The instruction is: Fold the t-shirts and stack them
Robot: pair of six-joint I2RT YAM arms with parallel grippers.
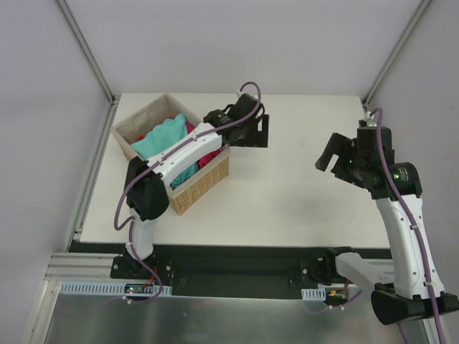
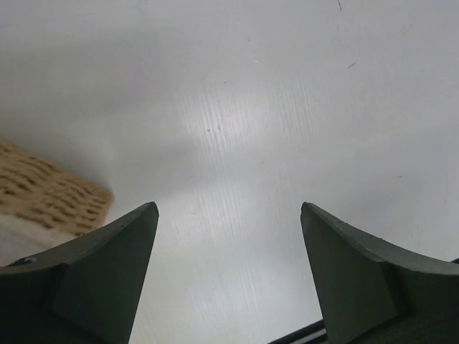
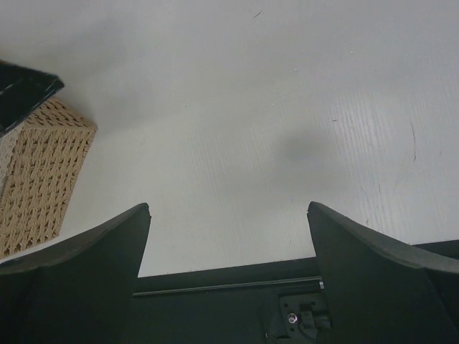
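Left claw (image 1: 251,129) is wide open and has nothing in it. It hangs just past the right side of the basket (image 1: 204,185), over the bare table (image 1: 287,208). In its own camera I see only white table between its two fingers (image 2: 107,272), and a corner of the basket low on the left. Right claw (image 1: 341,159) is wide open too and holds nothing. It is well away from the basket, off to the right.

All the tees are in the basket, in a heap. None is out on the table, so I think the job has hardly begun. The teal tee (image 1: 165,136) lies on top, near the far-left part of the basket. A red tee (image 1: 209,158) peeks out by the right wall of the basket. There are more red bits beside the teal one, but I cannot tell if they are one tee or two.

I think the tees are soft, light and floppy. They will sag and bunch up when lifted, and one may drag another out with it. I would pinch the teal tee first at a raised fold on top, then look for the shoulders once it is out of the basket.

I can read no words or labels on the tees, the basket or the claws.
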